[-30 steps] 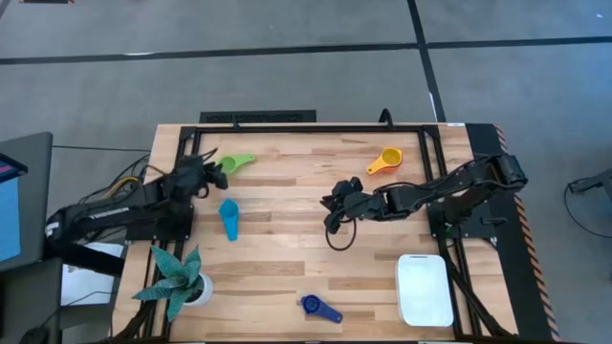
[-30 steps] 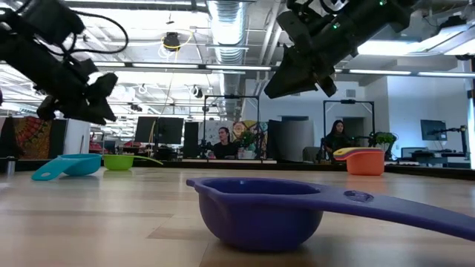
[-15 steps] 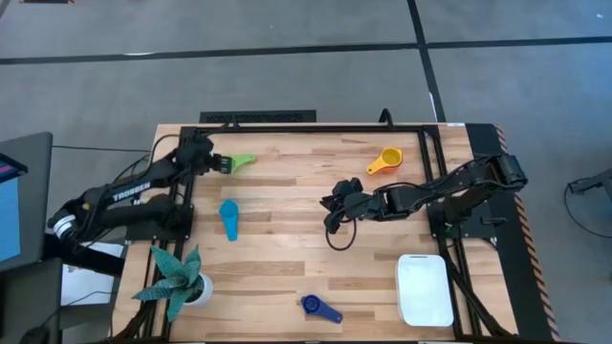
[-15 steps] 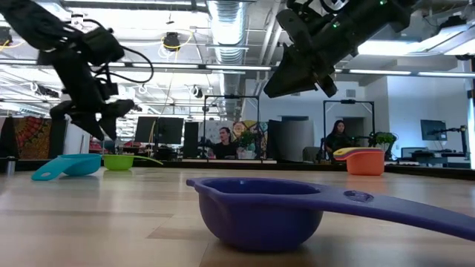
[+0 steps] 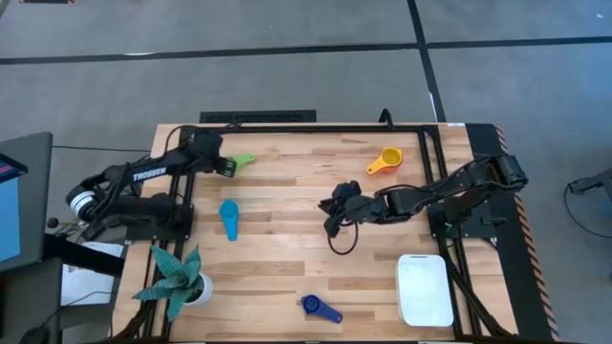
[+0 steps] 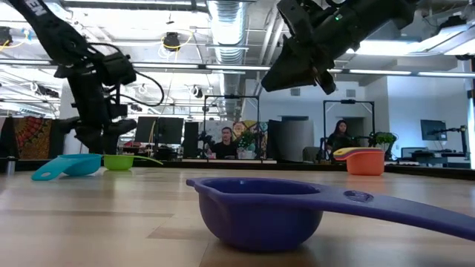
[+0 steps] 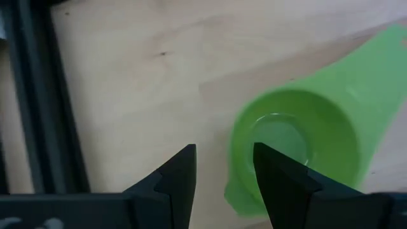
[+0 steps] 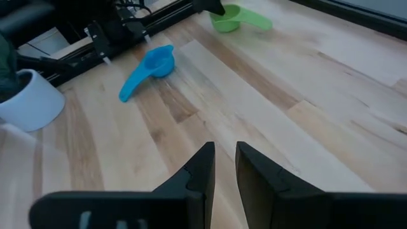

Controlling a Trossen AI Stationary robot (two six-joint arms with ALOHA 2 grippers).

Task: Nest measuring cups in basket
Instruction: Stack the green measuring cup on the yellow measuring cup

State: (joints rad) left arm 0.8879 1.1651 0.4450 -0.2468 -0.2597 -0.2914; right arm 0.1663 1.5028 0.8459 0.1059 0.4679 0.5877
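- Wooden slats make up the surface (image 5: pixel 287 239), with a bright hall of ceiling lights and seated people behind it in the low view.
- Left end effector (image 7: pixel 222 166) hangs over the far-left corner with a narrow gap between its fingers, gripping nothing; one finger is over the near rim of the green cup (image 7: pixel 299 143), the other over bare wood outside it.
- Right end effector (image 5: pixel 332 212) hovers mid-surface, fingers close together and empty.
- Green cup sits touching nothing else, handle pointing away from the left arm; the teal cup (image 5: pixel 229 218) lies near it, the orange cup (image 5: pixel 384 160) at the far edge, the dark blue cup (image 5: pixel 319 308) at the near edge, and the basket (image 5: pixel 424 289) at the near right with nothing visible in it. A yellow cup is nested in the orange one.
- Risk, as I judge it: with so slim an opening straddling the rim, a descent could land a fingertip on the lip and tip or skid the light cup toward the frame rail.
- A long carry across to the basket could also let a thin-rim pinch slip.
- Compared with a second ago, the left arm has swung from beside the cup toward the corner and now sits over it; the right arm has barely shifted, and no cup has moved.
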